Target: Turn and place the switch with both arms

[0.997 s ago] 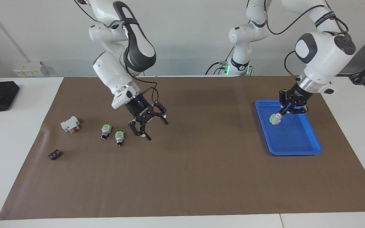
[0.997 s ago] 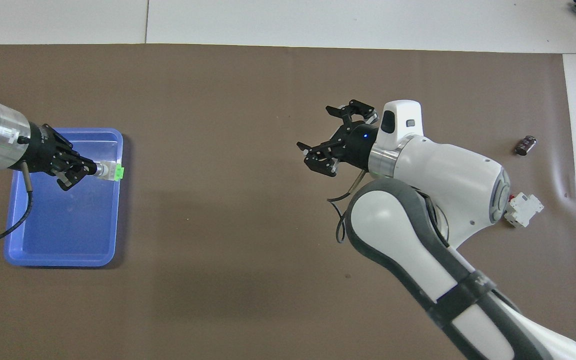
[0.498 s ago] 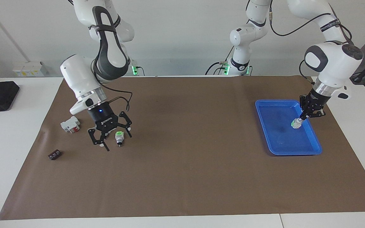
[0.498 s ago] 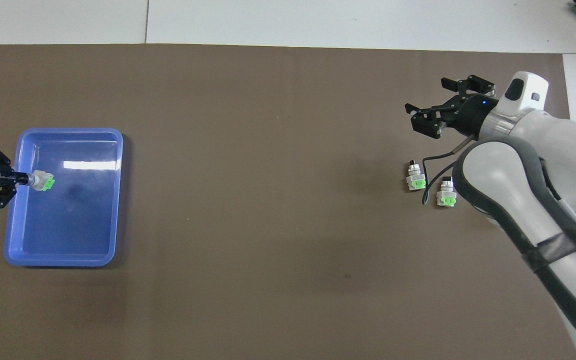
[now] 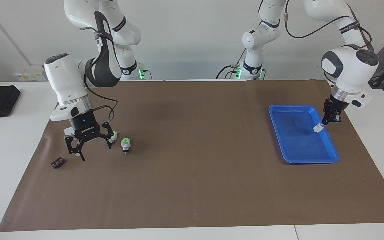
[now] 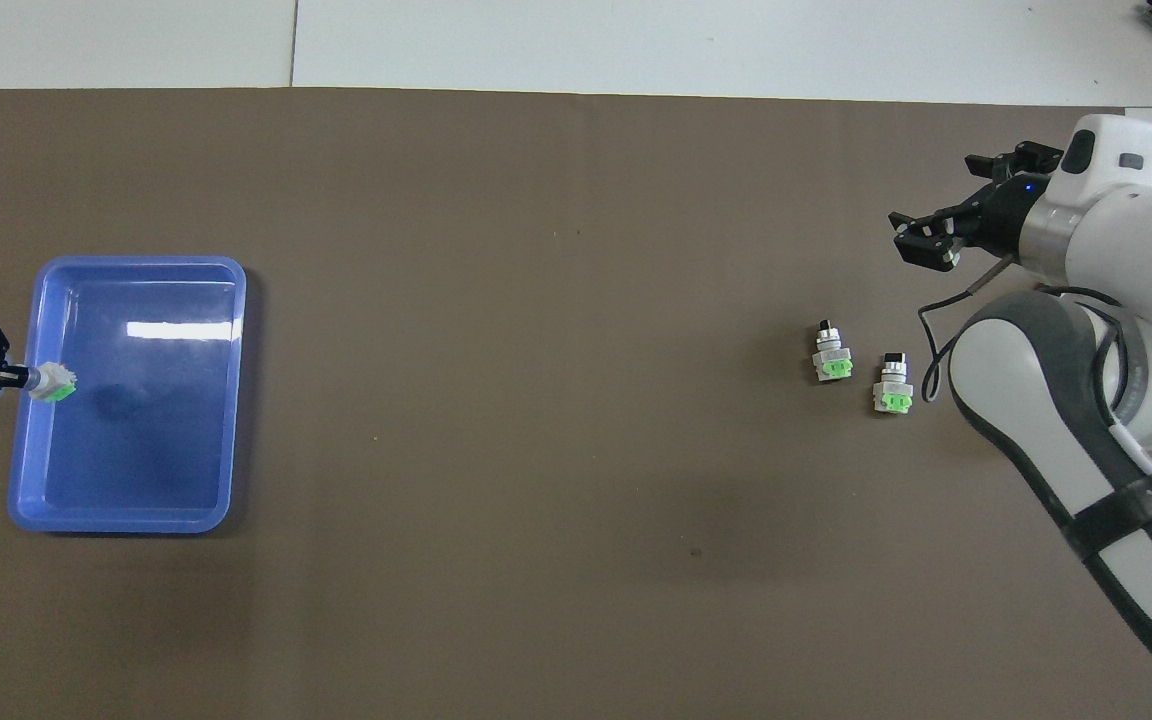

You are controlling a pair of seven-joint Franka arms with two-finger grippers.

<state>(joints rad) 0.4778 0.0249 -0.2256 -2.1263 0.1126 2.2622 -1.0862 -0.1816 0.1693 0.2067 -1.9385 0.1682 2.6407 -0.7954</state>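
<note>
Three green-faced white switches, one held over the blue tray

The held switch [image 6: 54, 380] is small, white, with a bright green face; it hangs tilted at the tip of the left gripper [image 5: 323, 123], whose fingers are pinched on its knob end, over the edge of the blue tray [image 6: 126, 515] at the left arm's end; two more switches [image 6: 832, 358] [image 6: 892, 386] lie on the brown mat well apart from the tray, toward the right arm's end, side by side, green faces up, black knobs pointing away from the robots.
</note>
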